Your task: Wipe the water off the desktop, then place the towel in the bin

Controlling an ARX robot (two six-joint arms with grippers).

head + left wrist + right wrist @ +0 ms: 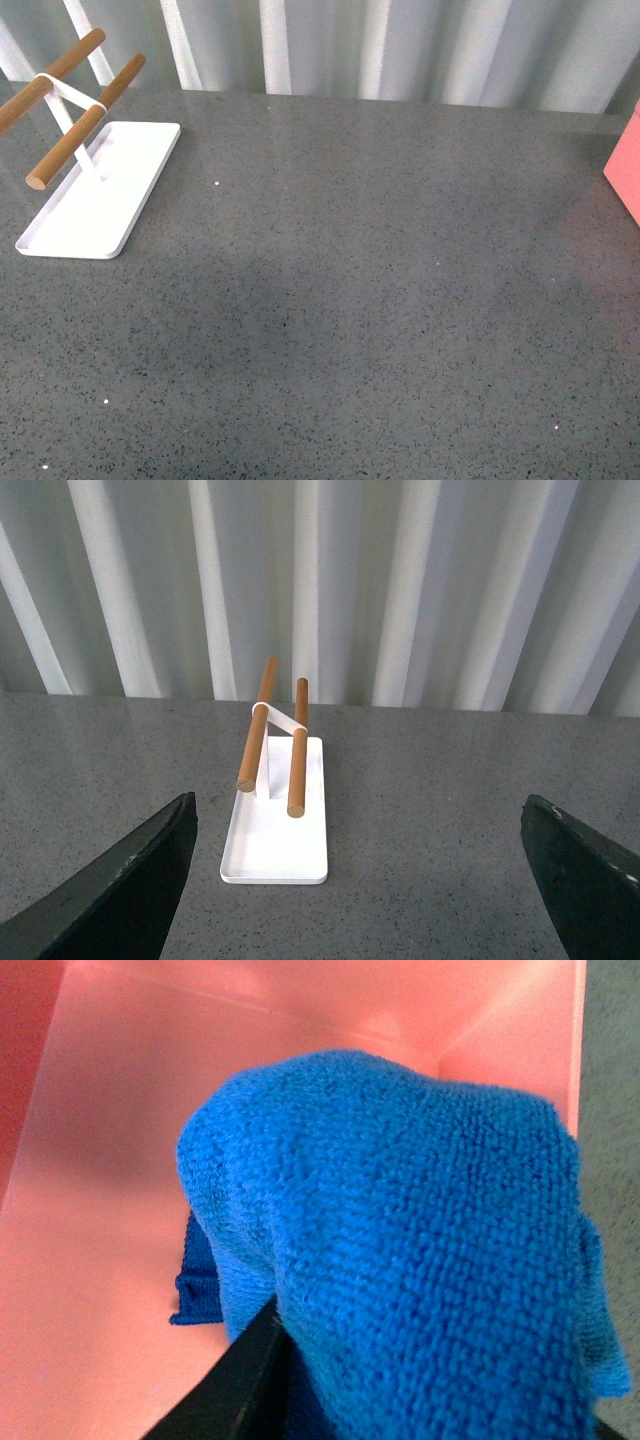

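In the right wrist view the bright blue plush towel (pixel 400 1220) fills most of the picture, bunched over my right gripper (pixel 400 1400), which is opening. One black finger (pixel 225 1385) shows under the cloth. The towel hangs inside the salmon-pink bin (pixel 110 1160), a corner drooping towards its floor. In the front view only a corner of the bin (pixel 625 170) shows at the right edge of the dark grey speckled desktop (pixel 350 300); neither arm shows there. My left gripper (pixel 365 880) is open and empty above the desktop (pixel 430 820).
A flat white tray (pixel 95 195) with two wooden bars (pixel 85 115) stands at the desktop's back left, also in the left wrist view (pixel 275 830) ahead of the left gripper. A ribbed white wall (pixel 400 50) runs behind the desktop.
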